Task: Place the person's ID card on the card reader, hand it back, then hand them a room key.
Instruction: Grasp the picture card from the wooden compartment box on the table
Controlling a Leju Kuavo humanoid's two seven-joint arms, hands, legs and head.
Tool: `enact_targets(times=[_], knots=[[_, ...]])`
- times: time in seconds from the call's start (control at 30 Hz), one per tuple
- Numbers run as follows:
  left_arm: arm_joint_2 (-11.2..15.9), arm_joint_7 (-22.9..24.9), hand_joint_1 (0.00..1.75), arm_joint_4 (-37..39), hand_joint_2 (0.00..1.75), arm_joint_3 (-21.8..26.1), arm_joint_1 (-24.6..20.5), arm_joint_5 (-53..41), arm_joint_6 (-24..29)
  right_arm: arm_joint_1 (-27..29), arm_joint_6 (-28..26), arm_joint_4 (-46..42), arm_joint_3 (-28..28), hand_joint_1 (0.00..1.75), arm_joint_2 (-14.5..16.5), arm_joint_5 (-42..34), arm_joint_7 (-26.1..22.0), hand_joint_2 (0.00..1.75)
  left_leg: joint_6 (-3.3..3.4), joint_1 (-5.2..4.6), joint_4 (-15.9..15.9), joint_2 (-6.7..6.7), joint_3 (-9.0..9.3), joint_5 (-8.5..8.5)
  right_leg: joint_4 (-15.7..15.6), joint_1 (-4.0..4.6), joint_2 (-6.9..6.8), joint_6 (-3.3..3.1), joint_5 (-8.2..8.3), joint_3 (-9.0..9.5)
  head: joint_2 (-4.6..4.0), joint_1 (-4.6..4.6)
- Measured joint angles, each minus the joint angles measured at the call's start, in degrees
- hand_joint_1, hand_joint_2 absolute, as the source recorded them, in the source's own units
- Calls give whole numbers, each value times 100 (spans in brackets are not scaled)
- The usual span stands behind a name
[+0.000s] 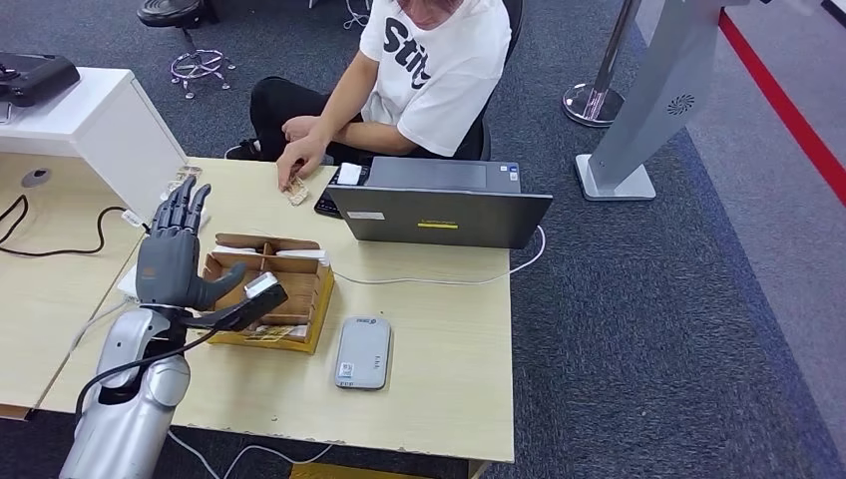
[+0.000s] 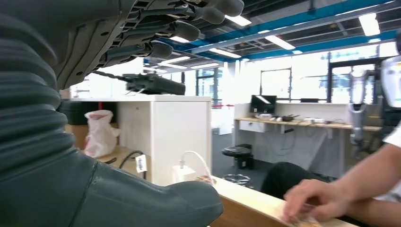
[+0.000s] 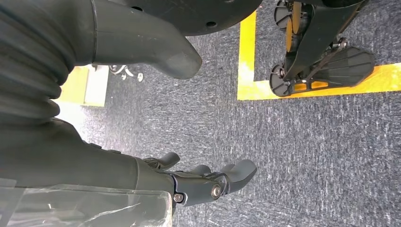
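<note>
So the counter (image 1: 439, 329) is set up, person's hand (image 1: 299, 158) resting on what's probably the ID card (image 1: 296, 190) at the far edge. Card reader (image 1: 362, 351) sits bare. Left robot hand (image 1: 178, 249) raised, fingers spread, holding nothing — next it needs to reach over and take the card.

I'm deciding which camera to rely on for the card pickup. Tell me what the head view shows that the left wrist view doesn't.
Head view alone: the grey card reader, the cardboard organizer box, and the open laptop.

Left wrist view alone: ceiling lights, a far desk with a monitor, a white bag.

Both: the left robot hand, empty with fingers spread, and the person's hand on the card at the table edge.
</note>
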Motion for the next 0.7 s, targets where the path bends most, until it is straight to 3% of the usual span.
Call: enact_targets(times=[0.2, 0.47, 0.7], knots=[[-334, -32, 0, -389, 175, -811, 496, -400, -118, -3, -17, 0, -92, 0, 0, 26, 1, 175, 2, -5, 0, -1, -3, -2, -5, -4, -2, 2, -1, 0, 0, 2], [-644, 141, 0, -395, 175, -1859, 723, -625, -155, -3, -30, 1, -183, 0, 0, 92, -2, 175, 3, -4, 0, -1, -2, -2, -4, -3, -6, 2, 0, 1, 0, 1], [-608, -89, 0, -294, 175, -2077, 847, -108, -635, -3, -30, 0, -291, 0, 0, 140, 1, 175, 2, -2, -2, -1, -2, -2, -2, -1, -5, 1, -1, 0, 0, 1]])
